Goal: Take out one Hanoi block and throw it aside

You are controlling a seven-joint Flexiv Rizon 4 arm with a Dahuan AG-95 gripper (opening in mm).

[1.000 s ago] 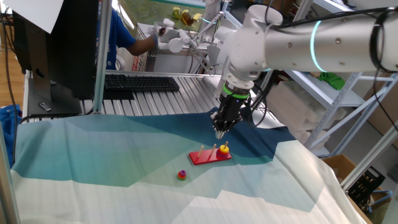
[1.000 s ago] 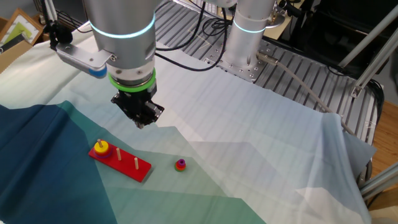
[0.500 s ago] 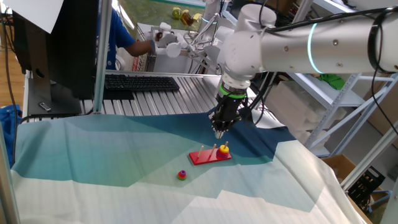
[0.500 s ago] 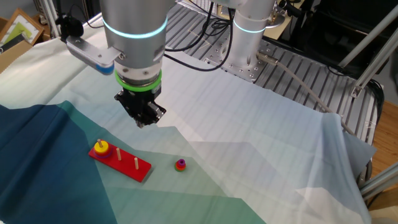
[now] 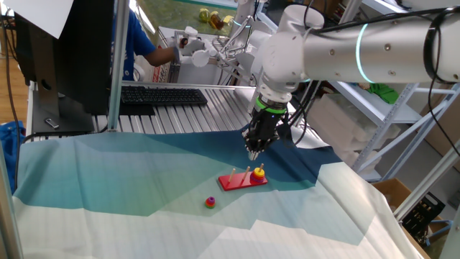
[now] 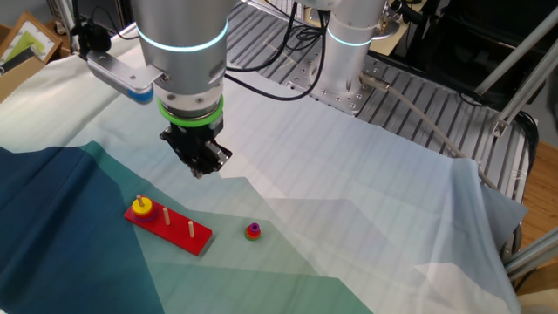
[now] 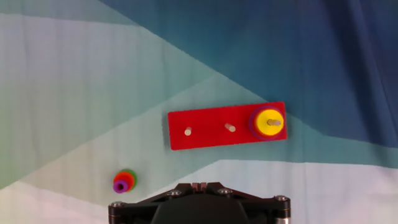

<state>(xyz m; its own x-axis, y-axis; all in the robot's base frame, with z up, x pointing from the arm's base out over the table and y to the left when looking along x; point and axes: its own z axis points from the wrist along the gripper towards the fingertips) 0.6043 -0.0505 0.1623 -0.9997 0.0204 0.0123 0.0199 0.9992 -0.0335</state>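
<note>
The Hanoi block is a small yellow ring (image 7: 269, 122) on the end peg of the red peg base (image 7: 227, 126), on top of a purple ring. It also shows in one fixed view (image 5: 259, 171) and in the other fixed view (image 6: 141, 207). My gripper (image 5: 253, 152) hangs well above the cloth, behind the base, with its fingers together and nothing in them. In the other fixed view the gripper (image 6: 199, 172) is up and to the right of the base (image 6: 170, 228). The base's two other pegs are bare.
A small loose stack of coloured rings (image 7: 123, 182) lies on the cloth apart from the base; it also shows in both fixed views (image 5: 210, 202) (image 6: 253, 230). A blue-green cloth covers the table. A keyboard (image 5: 162, 95) and a person are at the back.
The arm's upper links have shifted slightly. The gripper tip stays almost in the same spot above the cloth. The rings and base have not moved.
</note>
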